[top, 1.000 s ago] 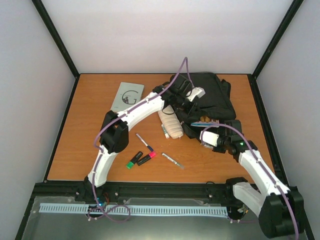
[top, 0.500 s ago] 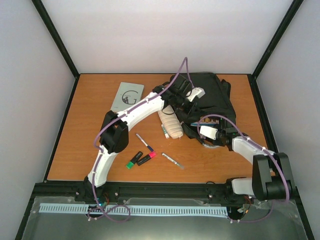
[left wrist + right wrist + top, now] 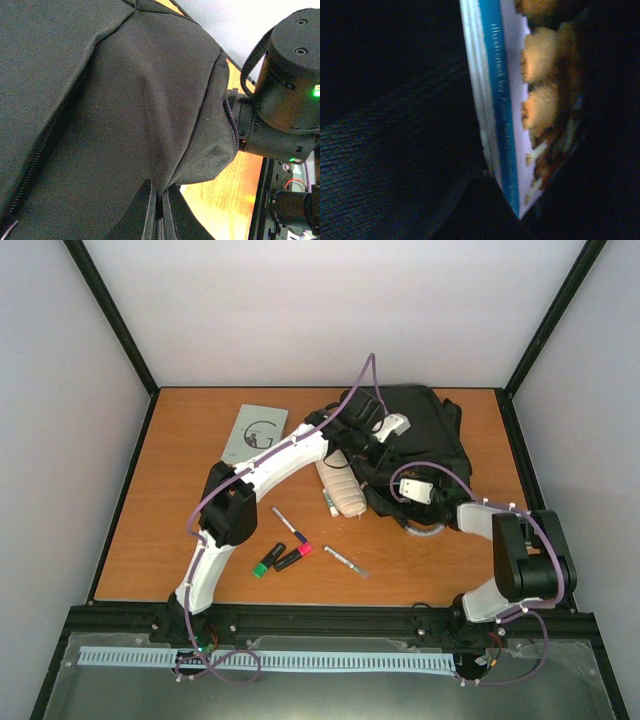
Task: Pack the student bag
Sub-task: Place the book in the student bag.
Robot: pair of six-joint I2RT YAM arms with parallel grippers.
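Right now the student bag (image 3: 430,430) lies at the far right of the table (image 3: 180,500), its mouth turned toward the near edge and the right arm's base.

Left gripper (image 3: 161,212) is clenched on a fold of the bag's black fabric and holds the upper lip of the opening up. Its wrist view shows the cloth tented above the fingers, with the right arm's dark joint just past the lip.

Right gripper (image 3: 412,489) is pushed into that opening from the near side. Its camera sees only dark lining and a book (image 3: 502,115): blue spine, white illustrated cover, edge-on, long axis running straight ahead from the tool into the bag. The fingers are lost in the dark, so I can't tell whether it's clamped on the book or has let go.

My read on the next move: the bag's interior lies ahead of the right tool, away from the arm bases, and the book's long axis lines up with that direction. So push along the axis, not across it. The right arm is the nearer one; the left only needs to hold the lip. The risk is the book's leading corner catching the lining.

Not packed yet: cream pencil case (image 3: 341,492) just beside the bag's left edge, grey notebook (image 3: 255,428) further left, and markers (image 3: 295,556) loose mid-table.
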